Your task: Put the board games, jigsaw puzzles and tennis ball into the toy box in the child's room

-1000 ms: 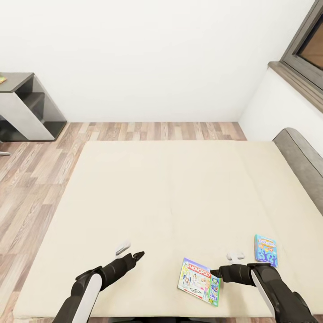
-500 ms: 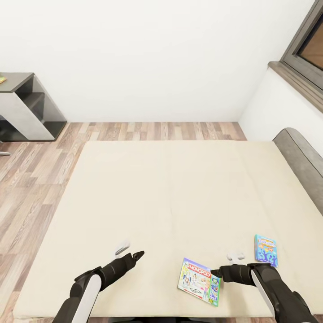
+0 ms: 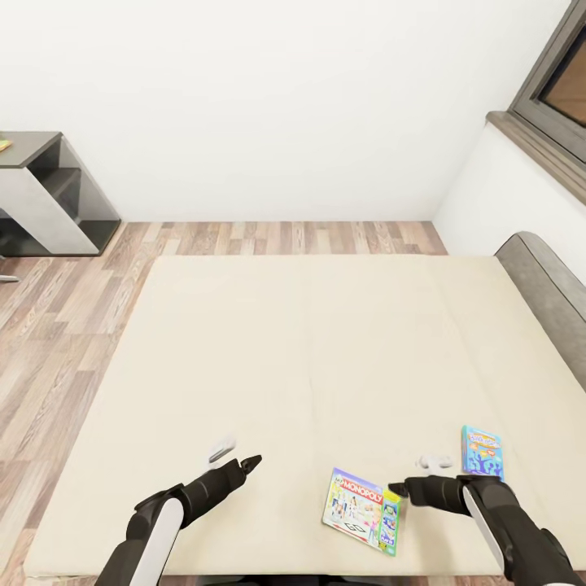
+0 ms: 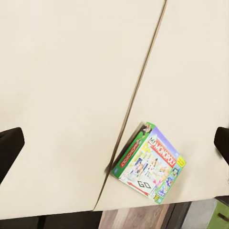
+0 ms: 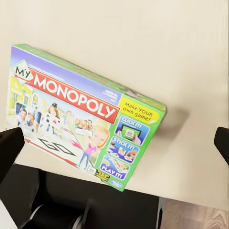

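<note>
Two board games lie on the beige mattress of the bed point(image 3: 309, 350). The green MONOPOLY box point(image 3: 360, 509) point(image 4: 150, 164) point(image 5: 82, 125) rests flat near the bed's front edge. The smaller blue box point(image 3: 482, 450) lies to its right. My right gripper point(image 3: 420, 474) point(image 5: 114, 143) hovers open between the two boxes, its dark fingertip just right of the MONOPOLY box's corner and apart from it. My left gripper point(image 3: 238, 456) point(image 4: 114, 145) is open and empty over bare mattress, to the left of the MONOPOLY box.
The bed's grey headboard point(image 3: 547, 293) rises at the right, under a dark window frame point(image 3: 553, 89). Wooden floor point(image 3: 57, 325) runs along the bed's left and far sides. The table's dark grey wing point(image 3: 45, 183) stands against the white wall at far left.
My right gripper has drawn back a little to the right, off the MONOPOLY box's corner. The left arm and both boxes have not moved.
</note>
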